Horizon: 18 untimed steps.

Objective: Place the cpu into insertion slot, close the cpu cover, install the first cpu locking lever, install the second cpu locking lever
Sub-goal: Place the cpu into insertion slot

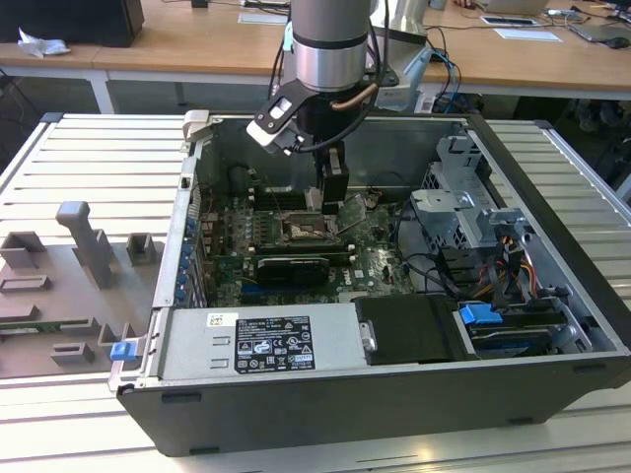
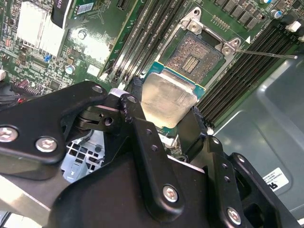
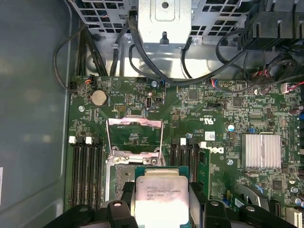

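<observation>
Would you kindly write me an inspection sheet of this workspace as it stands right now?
Surface: slatted metal table carrying an open computer case.
Job's things: cpu held close to the insertion slot, not seated in it; cpu cover flipped open; one locking lever unlatched, sticking out sideways.
Clutter: grey fixture blocks on the table at the exterior view's left.
Grippers: end effector shut on the cpu's edges.
Cables: black bundles inside the case, none across the slot.
Surroundings: wooden desks behind the table.
</observation>
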Each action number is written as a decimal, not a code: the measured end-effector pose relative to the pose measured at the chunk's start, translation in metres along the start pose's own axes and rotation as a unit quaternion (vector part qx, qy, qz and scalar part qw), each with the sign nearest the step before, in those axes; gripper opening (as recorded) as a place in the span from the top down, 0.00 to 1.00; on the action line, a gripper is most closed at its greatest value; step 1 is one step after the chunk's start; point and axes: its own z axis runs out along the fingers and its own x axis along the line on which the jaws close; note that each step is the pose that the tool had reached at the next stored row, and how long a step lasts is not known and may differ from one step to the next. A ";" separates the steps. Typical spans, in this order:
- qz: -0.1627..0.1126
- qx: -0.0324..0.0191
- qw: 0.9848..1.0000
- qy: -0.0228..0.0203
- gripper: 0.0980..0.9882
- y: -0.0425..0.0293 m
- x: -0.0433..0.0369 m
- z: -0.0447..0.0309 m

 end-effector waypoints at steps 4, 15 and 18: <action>0.004 0.000 1.000 0.000 0.51 -0.0014 0.0009 0.0020; 0.006 0.000 1.000 0.001 0.51 -0.0028 0.0009 0.0054; 0.006 0.000 1.000 0.001 0.51 -0.0028 0.0009 0.0062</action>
